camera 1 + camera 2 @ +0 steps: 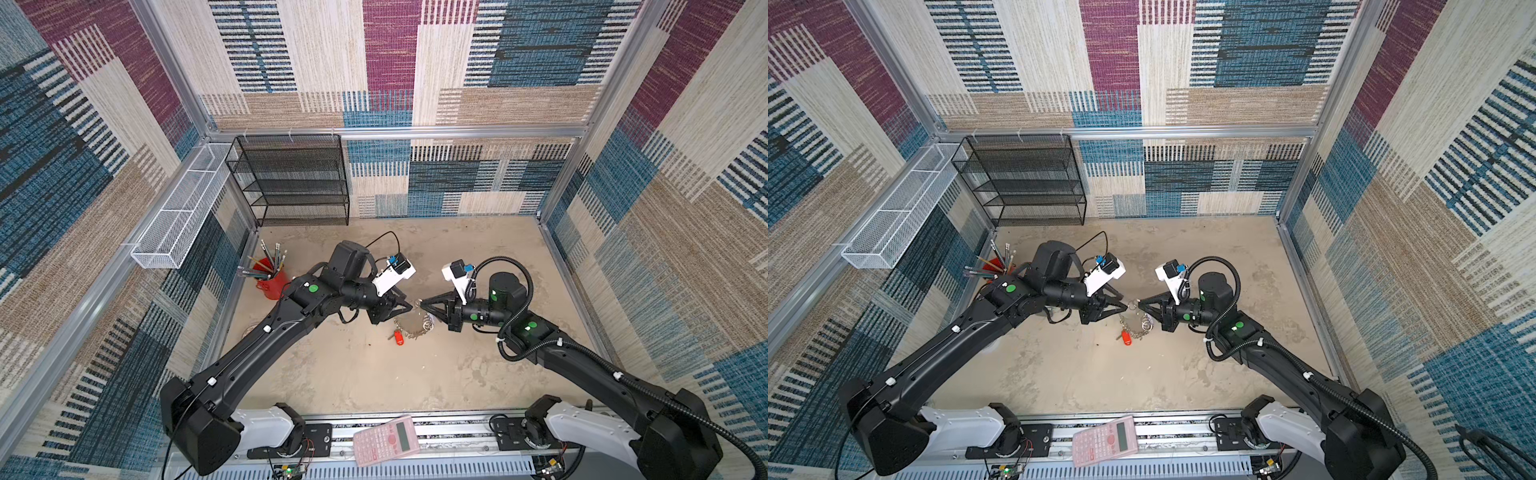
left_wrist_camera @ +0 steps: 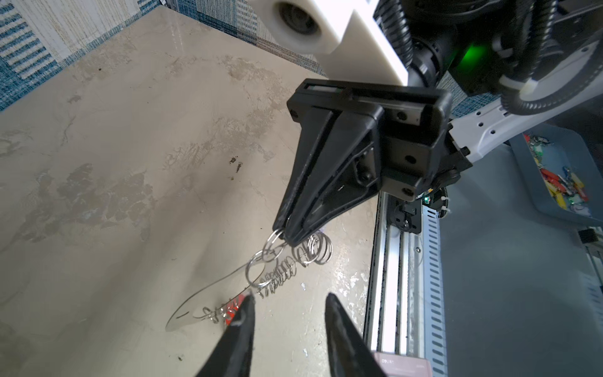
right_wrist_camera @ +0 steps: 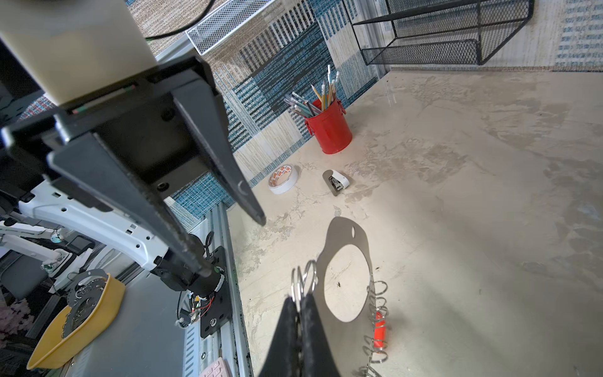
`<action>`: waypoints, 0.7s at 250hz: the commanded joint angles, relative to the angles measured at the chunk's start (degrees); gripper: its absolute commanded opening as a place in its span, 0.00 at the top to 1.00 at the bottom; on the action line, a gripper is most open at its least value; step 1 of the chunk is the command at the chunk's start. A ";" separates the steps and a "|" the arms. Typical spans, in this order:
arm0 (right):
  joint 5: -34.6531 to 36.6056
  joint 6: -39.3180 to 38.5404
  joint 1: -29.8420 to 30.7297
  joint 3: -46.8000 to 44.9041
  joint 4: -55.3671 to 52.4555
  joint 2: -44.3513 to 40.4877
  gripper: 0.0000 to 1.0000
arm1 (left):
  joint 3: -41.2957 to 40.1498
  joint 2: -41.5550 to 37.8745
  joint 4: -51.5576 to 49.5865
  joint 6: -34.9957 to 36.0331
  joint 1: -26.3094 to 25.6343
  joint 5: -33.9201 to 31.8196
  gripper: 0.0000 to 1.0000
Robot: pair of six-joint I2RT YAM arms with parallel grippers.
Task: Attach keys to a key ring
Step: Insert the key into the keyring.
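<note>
Red-headed key [image 1: 399, 337] seemingly threaded; another unseen.
A silver split ring [image 3: 305, 277] of the grey band [image 3: 346, 241] is pinched by the right gripper [image 3: 298, 302]; the left gripper [image 2: 288, 298] is parted, empty.

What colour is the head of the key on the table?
Red. The key shows best in a top view.

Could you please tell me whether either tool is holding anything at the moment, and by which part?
The right tool pinches the key ring by silver split rings on its edge; the left tool is open and holds nothing.
</note>
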 commanded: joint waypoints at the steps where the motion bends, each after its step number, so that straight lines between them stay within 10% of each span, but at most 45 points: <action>1: -1.69 -0.38 0.00 -0.08 2.67 0.05 1.00 | 2.38 1.71 -3.51 7.45 0.37 3.70 0.62; 175: -2.27 -0.51 0.05 -1.39 2.92 -1.75 1.00 | 12.33 11.68 -12.87 17.94 -1.10 5.63 0.67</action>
